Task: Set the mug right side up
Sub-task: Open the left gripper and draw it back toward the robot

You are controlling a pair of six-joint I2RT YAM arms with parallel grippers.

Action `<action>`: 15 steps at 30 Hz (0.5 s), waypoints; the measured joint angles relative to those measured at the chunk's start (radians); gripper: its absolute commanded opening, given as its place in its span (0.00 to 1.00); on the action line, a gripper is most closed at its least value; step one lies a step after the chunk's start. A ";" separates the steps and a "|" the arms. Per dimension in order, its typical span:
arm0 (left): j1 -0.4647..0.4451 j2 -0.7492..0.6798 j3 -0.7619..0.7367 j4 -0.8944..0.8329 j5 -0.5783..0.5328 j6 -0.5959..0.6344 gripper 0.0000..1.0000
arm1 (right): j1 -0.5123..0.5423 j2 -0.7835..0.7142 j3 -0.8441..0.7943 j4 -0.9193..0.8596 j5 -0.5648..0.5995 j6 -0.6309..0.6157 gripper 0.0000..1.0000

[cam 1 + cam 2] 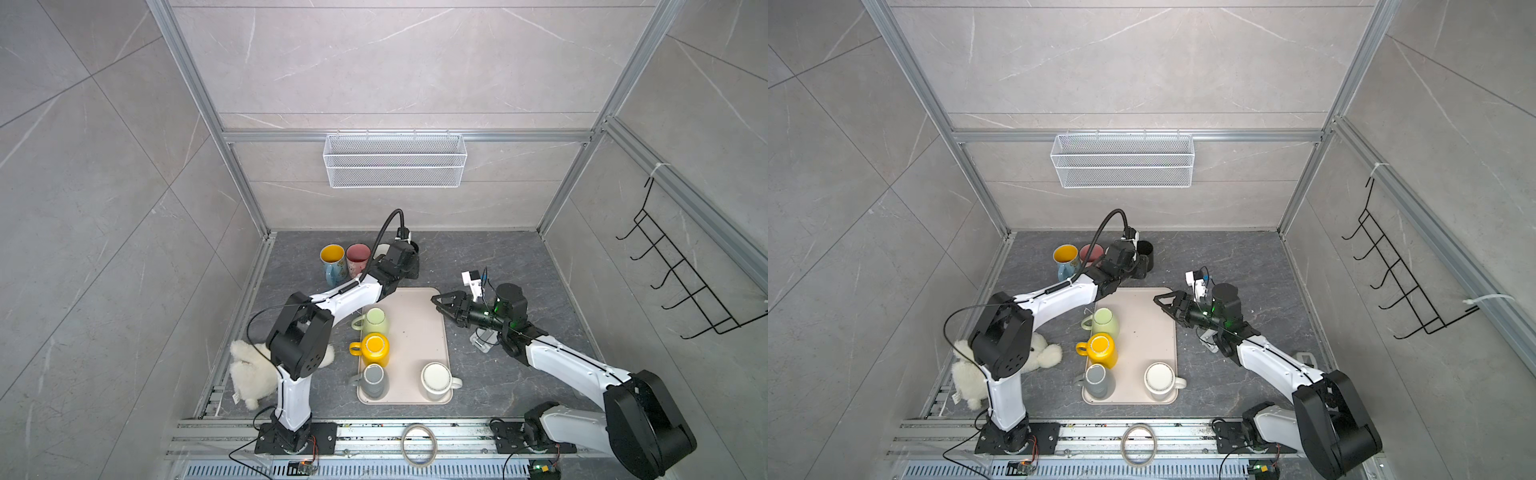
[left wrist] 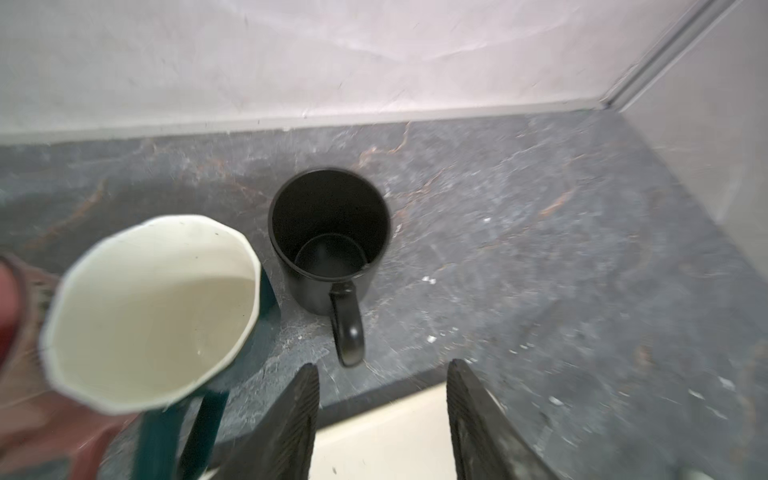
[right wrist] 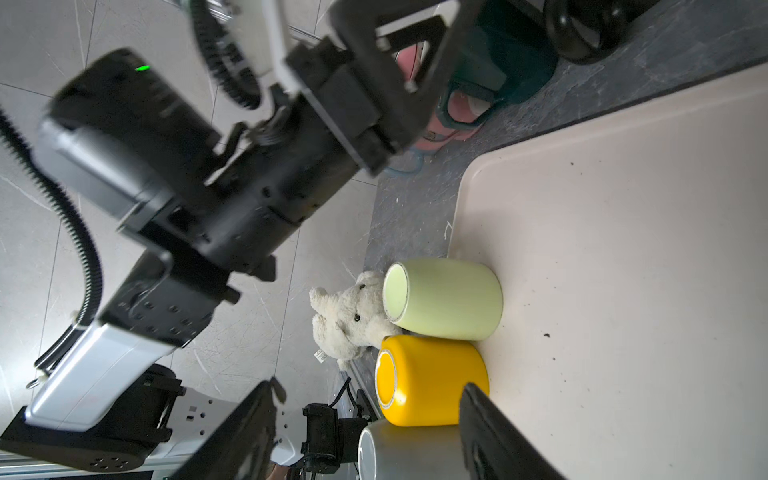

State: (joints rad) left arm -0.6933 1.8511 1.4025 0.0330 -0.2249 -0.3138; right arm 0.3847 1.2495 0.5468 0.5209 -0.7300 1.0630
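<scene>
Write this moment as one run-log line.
left gripper: open, empty | black mug: upright, off tray | right gripper: open, over tray edge | green mug, yellow mug, grey mug, white mug: base-up on tray

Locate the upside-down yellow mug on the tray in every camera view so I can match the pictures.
In a top view: yellow mug, base up, middle of three mugs along the tray's left edge.
In a top view: same place, handle pointing left.
Left wrist: not in it.
Right wrist: the mug sits between the pale green mug and the grey mug.
Shared landmark: the pale green mug beside it.
</scene>
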 measured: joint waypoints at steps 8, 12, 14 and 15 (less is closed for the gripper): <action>-0.014 -0.312 -0.125 0.011 -0.015 0.054 0.58 | 0.004 0.058 0.009 -0.008 0.000 0.019 0.70; -0.013 -0.417 -0.126 -0.111 -0.079 -0.013 0.58 | 0.027 0.088 0.039 -0.032 0.008 0.019 0.70; -0.013 -0.468 -0.128 -0.193 -0.106 -0.087 0.58 | 0.048 0.102 0.063 -0.050 0.017 0.018 0.70; -0.013 -0.497 -0.137 -0.226 -0.115 -0.128 0.58 | 0.060 0.109 0.074 -0.056 0.023 0.018 0.70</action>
State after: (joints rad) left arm -0.7059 1.3544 1.2659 -0.1928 -0.3397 -0.4419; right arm 0.4442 1.3590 0.6212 0.4648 -0.7067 1.0809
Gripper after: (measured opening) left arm 0.580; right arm 0.701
